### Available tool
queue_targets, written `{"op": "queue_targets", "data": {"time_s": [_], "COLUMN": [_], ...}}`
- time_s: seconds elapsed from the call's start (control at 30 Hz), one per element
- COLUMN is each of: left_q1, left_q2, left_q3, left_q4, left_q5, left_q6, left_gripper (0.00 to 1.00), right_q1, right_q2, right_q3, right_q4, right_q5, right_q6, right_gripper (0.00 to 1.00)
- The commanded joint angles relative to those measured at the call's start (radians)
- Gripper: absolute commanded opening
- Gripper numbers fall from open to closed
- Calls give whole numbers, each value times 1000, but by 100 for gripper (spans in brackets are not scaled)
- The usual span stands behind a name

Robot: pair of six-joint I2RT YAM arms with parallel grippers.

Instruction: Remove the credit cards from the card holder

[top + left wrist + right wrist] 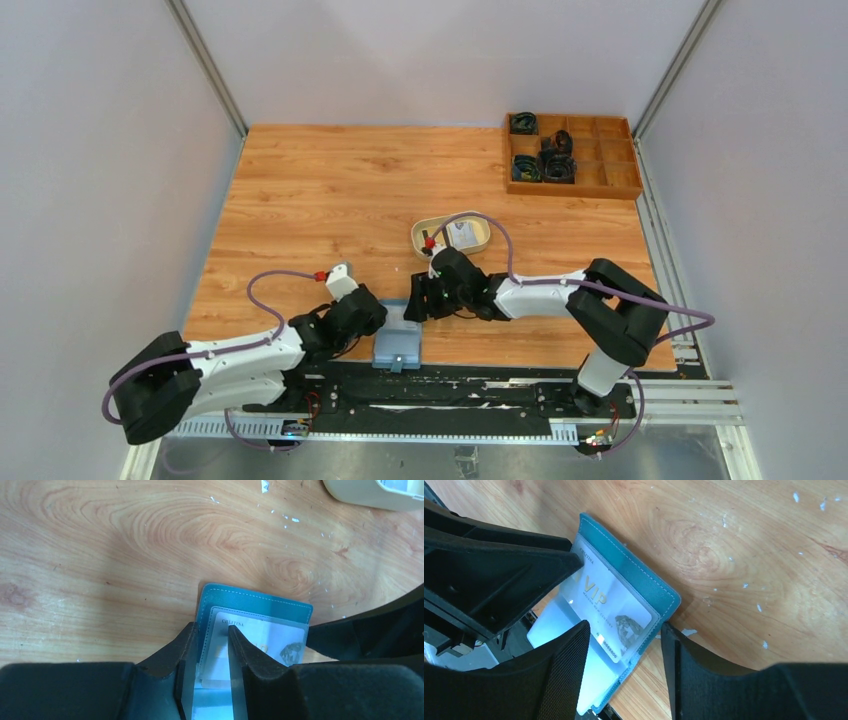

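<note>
The card holder [397, 345] lies open and flat at the near edge of the table [330, 190], about in the middle between the two arm bases. Its near part reaches a little over the edge, above the black rail [450, 385]. To the far side and to the left of it there is wide bare wood. The right side of the table is more occupied.

Just beyond the right arm's wrist stands a beige oval tray [425, 232], and one whitish card [463, 234] lies in it. At the far right corner is a wooden box with compartments [572, 188]. Some compartments hold dark objects [556, 160], which are too small to identify.

Inside the holder, a pale credit card [609, 605] marked "VIP" sits behind a clear pocket.

The left gripper [210, 628] has its jaws narrowly apart over the left edge of the holder. One fingertip is just outside the stitched edge and the other is on the card's corner.

The right gripper [624, 645] has its jaws wide apart. They stand on both sides of the holder's right edge at its far part, and I cannot tell if they touch it.
</note>
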Motion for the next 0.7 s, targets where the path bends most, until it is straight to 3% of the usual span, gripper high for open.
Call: {"op": "queue_targets", "data": {"time_s": [0.0, 0.07, 0.17, 0.23, 0.43, 0.6, 0.67], "left_q1": [-4, -4, -4, -4, -4, 22, 35], "left_q2": [75, 80, 71, 56, -54, -153, -156], "left_q3": [-18, -19, -16, -15, 10, 12, 5], "left_q4": [27, 29, 11, -10, -132, -187, -174], "left_q5": [95, 95, 84, 76, 28, 16, 37], "left_q6": [-26, -34, -46, -51, -44, -3, 15], "left_gripper": [29, 29, 29, 29, 32, 48, 50], "right_q1": [4, -7, -26, -42, -117, -213, -241], "right_q2": [46, 50, 63, 76, 118, 156, 200], "right_q3": [-43, -40, -30, -13, 72, 156, 226], "right_q4": [31, 40, 50, 51, 10, -18, -51], "right_q5": [-56, -64, -81, -97, -207, -373, -487], "right_q6": [26, 23, 12, -5, -106, -198, -247], "right_gripper": [53, 41, 13, 1, 0, 0, 0]}}
